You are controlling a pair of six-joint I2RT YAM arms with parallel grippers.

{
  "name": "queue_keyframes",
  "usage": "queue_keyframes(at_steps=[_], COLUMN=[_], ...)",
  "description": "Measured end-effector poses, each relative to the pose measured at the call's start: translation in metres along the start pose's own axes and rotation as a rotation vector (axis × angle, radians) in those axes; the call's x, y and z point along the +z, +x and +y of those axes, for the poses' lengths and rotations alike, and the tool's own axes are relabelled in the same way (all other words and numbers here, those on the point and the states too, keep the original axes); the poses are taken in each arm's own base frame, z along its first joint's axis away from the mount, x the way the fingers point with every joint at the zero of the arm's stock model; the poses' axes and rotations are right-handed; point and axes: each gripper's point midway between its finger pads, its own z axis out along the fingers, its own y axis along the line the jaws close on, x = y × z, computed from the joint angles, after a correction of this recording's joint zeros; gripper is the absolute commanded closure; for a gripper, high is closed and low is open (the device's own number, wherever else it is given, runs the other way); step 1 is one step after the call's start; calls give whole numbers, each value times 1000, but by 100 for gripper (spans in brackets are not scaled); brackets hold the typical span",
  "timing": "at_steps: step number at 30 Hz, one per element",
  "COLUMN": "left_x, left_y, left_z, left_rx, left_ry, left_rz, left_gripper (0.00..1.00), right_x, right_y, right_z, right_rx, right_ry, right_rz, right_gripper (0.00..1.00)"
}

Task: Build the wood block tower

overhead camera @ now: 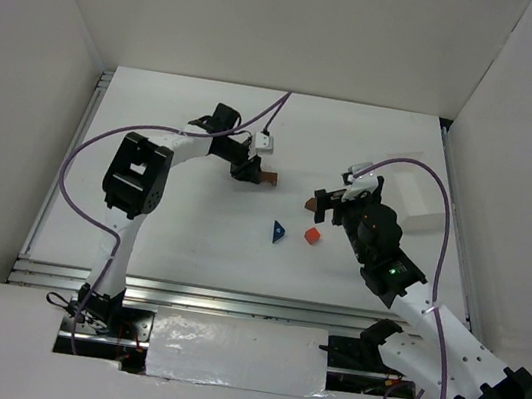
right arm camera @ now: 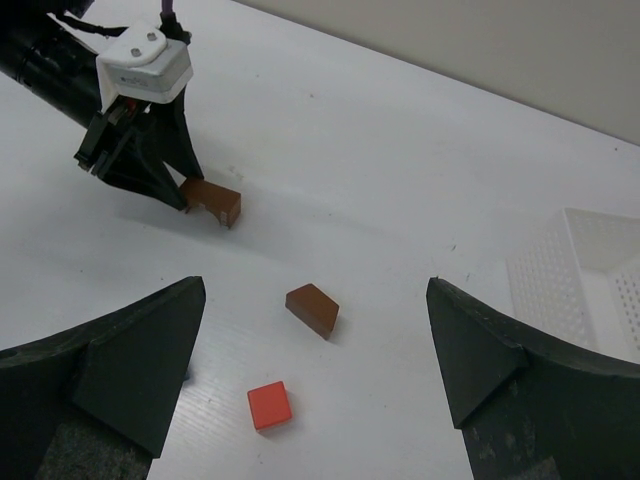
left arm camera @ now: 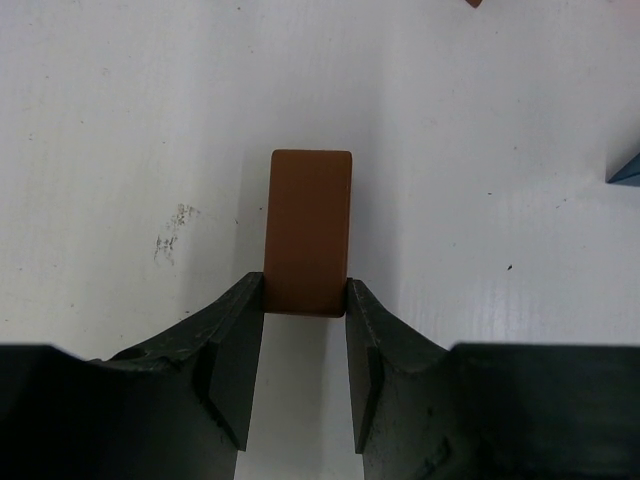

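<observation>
One brown block (left arm camera: 310, 225) is gripped at its near end by the left end effector (left arm camera: 303, 295), its jaws narrowed onto the block's long sides. Whether the block is lifted off the white surface (overhead camera: 179, 236) cannot be told. The right end effector (right arm camera: 315, 292) is held wide open with nothing in it. A second brown block (right arm camera: 314, 316), a red cube (right arm camera: 269, 405) and a blue wedge (overhead camera: 279, 231) are seen lying apart, unstacked. A white tray (right arm camera: 580, 265) is set further right.

Brown block (left arm camera: 310, 232), second brown block (right arm camera: 312, 309), red cube (right arm camera: 269, 405), blue wedge (overhead camera: 279, 231), unstacked.
</observation>
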Motion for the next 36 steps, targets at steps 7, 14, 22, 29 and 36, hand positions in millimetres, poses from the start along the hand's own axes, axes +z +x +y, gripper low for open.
queue_keyframes(at_steps=[7, 14, 22, 29, 36], left_x=[0, -1, -1, -1, -1], left_y=[2, 4, 7, 16, 18], left_z=[-2, -4, -4, -5, -4], left_rx=[29, 45, 78, 72, 73], left_ry=[8, 17, 21, 10, 5], left_rz=[23, 44, 53, 90, 101], left_gripper=[100, 91, 50, 36, 1], right_x=[0, -1, -2, -2, -3], right_y=[-2, -3, -3, -3, -5], right_z=[-2, -2, -3, -3, -2], right_rx=[1, 1, -3, -7, -10], right_ry=[11, 11, 15, 18, 15], right_rz=[-2, -7, -4, -5, -11], right_gripper=[0, 0, 0, 0, 0])
